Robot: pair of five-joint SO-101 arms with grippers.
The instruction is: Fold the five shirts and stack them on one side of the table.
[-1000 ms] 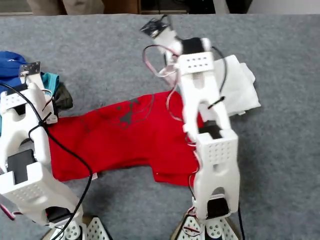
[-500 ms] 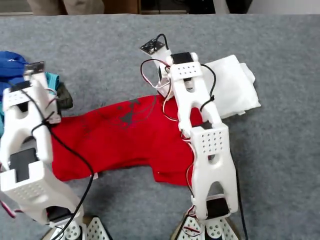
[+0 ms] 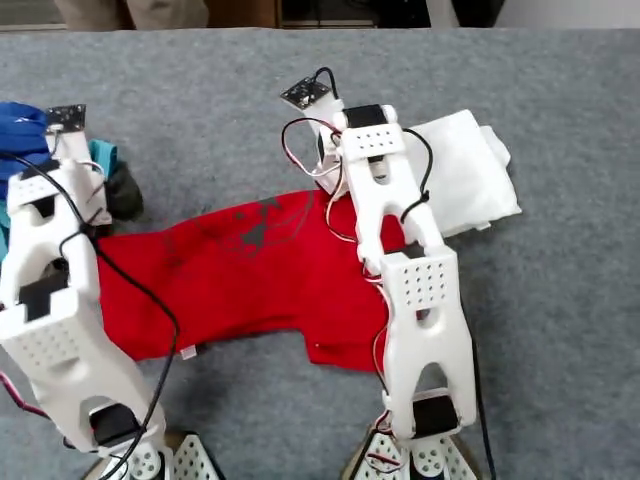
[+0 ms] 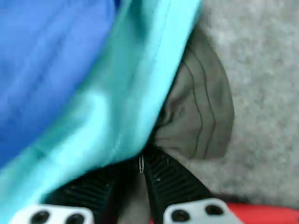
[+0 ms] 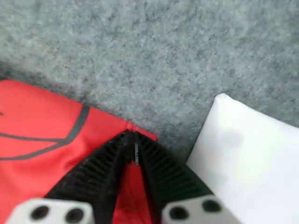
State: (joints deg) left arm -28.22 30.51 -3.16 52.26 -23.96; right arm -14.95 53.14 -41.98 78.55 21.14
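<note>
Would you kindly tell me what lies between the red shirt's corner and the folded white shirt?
In the right wrist view, a strip of bare grey table lies between them; the red shirt and the white shirt sit apart there.

We log the left gripper (image 4: pixel 141 164) with its ribbed black fingers (image 4: pixel 168 179) pressed tip to tip, right where a teal shirt (image 4: pixel 126 93) overlaps a dark olive garment (image 4: pixel 201 116); blue shirt (image 4: pixel 46 60) lies against the teal one's other side; olive garment rests on the grey table (image 4: pixel 261 93); a sliver of red shirt (image 4: pixel 261 215) shows beside one finger's base.
</note>
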